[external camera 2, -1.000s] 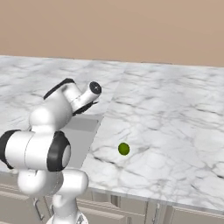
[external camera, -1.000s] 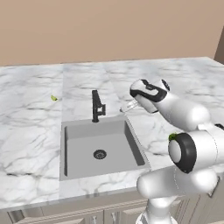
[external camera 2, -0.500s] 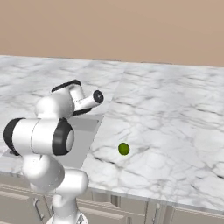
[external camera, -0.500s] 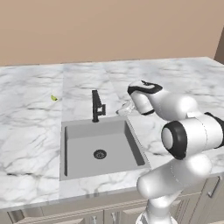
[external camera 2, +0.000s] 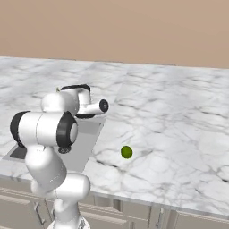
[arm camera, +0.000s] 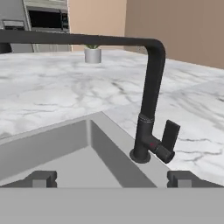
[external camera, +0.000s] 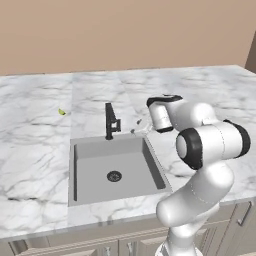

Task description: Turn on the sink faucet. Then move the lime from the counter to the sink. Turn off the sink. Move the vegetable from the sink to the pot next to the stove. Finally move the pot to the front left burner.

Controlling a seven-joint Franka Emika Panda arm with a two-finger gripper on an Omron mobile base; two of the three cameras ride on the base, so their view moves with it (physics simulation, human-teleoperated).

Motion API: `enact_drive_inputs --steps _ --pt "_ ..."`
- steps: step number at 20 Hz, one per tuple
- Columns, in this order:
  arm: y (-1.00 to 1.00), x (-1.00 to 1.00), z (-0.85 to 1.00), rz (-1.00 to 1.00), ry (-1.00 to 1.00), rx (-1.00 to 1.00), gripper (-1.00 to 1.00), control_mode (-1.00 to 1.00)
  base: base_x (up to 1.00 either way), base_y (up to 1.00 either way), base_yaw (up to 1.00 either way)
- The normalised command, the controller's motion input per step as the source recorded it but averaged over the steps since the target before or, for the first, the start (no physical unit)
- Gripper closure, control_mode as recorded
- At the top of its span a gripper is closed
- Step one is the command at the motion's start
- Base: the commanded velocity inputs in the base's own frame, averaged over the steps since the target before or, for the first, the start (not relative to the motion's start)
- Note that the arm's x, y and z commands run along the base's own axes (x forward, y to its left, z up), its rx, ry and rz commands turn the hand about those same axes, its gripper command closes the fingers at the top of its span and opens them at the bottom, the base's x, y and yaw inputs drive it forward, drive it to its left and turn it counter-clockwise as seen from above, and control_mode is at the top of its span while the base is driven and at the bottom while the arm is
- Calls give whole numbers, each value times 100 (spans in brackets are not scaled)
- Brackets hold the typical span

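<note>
A tiny yellow-green speck [external camera: 62, 112] is seen far left on the marble counter [external camera: 35, 150], well apart from everything else. Next comes the grey sink [external camera: 115, 170], dry, its round dark drain [external camera: 114, 176] bare, with the matte-black sink faucet [external camera: 110, 121] standing at its back rim and no water seen running. To the right of the faucet the gripper [external camera: 136, 127] is held low over the basin's back right corner, near the post but apart from it; over the last second the wrist has been swung round and the hand brought down toward the faucet, while the base views have not shifted. In the hand view the faucet [arm camera: 148, 100] is faced closely, its small side lever [arm camera: 168, 139] lying well right of centre, and the two fingertips [arm camera: 41, 178] are set wide apart with nothing between them. The first step is judged to be under way only: the lever has not yet been touched, and a short further reach would be called for before it can be pushed. Farthest right, in the right base view, the lime [external camera 2: 126, 152] rests untouched on the counter near its front edge, well apart from the sink.
</note>
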Motion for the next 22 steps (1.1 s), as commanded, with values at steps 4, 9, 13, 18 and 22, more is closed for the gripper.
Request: enact_drive_inputs --steps 4,9,13,18,22 --pt "1 35 -2 15 -5 2 -100 -100 0 0 0" --pt "6 41 0 12 -3 3 -100 -100 0 0 0" --pt "16 33 -3 6 0 0 -100 -100 0 0 0" --pt "27 28 -10 3 0 0 -100 -100 0 0 0" --pt "27 25 -16 3 0 0 -100 -100 0 0 0"
